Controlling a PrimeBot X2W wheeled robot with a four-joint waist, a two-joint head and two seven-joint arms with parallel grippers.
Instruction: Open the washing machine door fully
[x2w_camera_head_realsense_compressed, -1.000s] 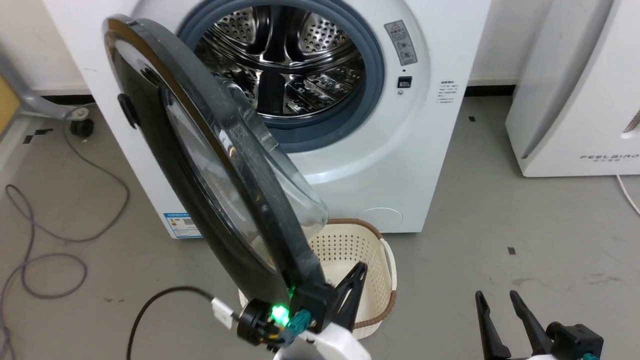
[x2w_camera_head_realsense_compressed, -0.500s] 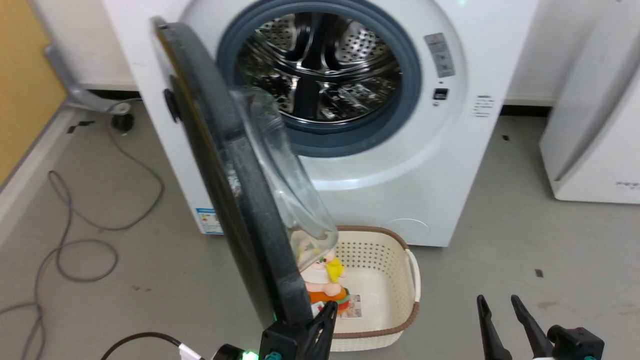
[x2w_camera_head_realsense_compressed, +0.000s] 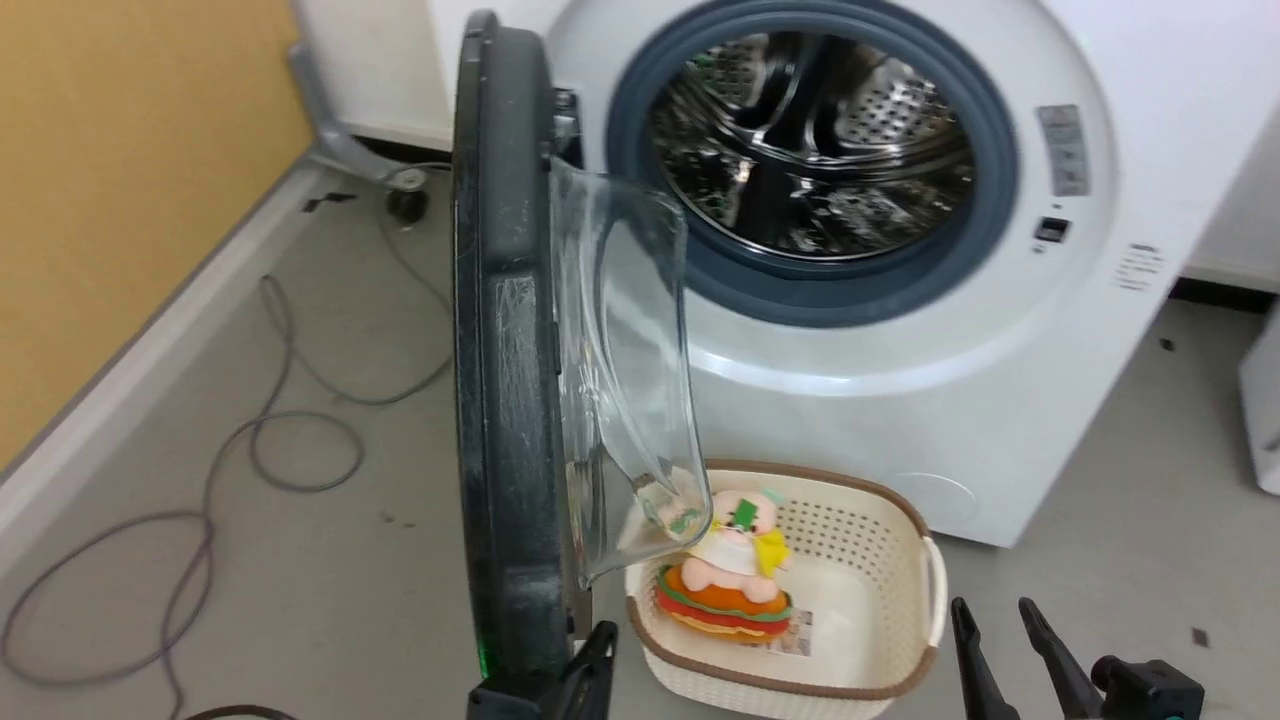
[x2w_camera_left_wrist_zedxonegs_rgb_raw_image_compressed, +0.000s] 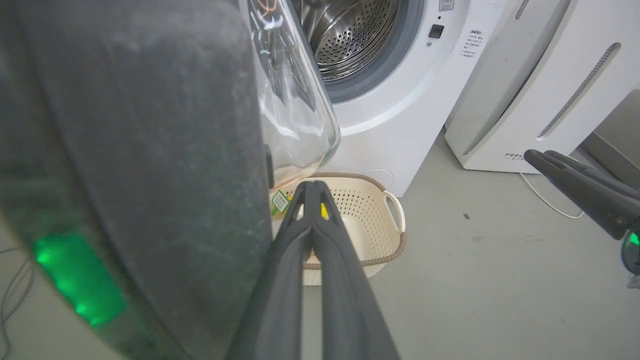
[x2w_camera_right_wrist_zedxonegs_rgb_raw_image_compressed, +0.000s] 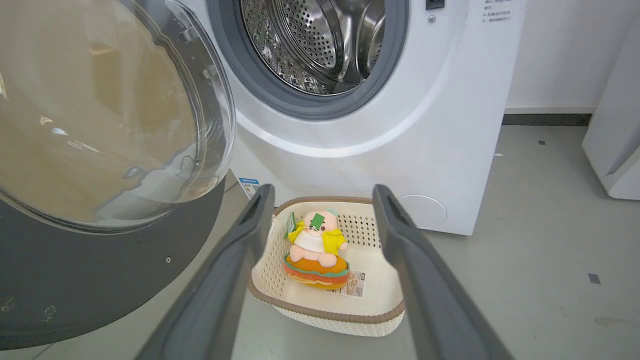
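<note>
The door (x2w_camera_head_realsense_compressed: 505, 400) is seen standing out roughly square to the washing machine (x2w_camera_head_realsense_compressed: 880, 400). The left gripper (x2w_camera_left_wrist_zedxonegs_rgb_raw_image_compressed: 312, 192) is pressed closed beside its inner face, while the right gripper (x2w_camera_right_wrist_zedxonegs_rgb_raw_image_compressed: 322, 192) is spread wide.

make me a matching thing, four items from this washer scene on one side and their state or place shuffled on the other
Things:
1. washing machine door
2. left gripper
3. right gripper
4. plush toy

States or places:
a. fingers apart, holding nothing
b. fingers closed together
c. swung open, edge-on in the head view
d. lying in the basket

Pairs: 1-c, 2-b, 3-a, 4-d
</note>
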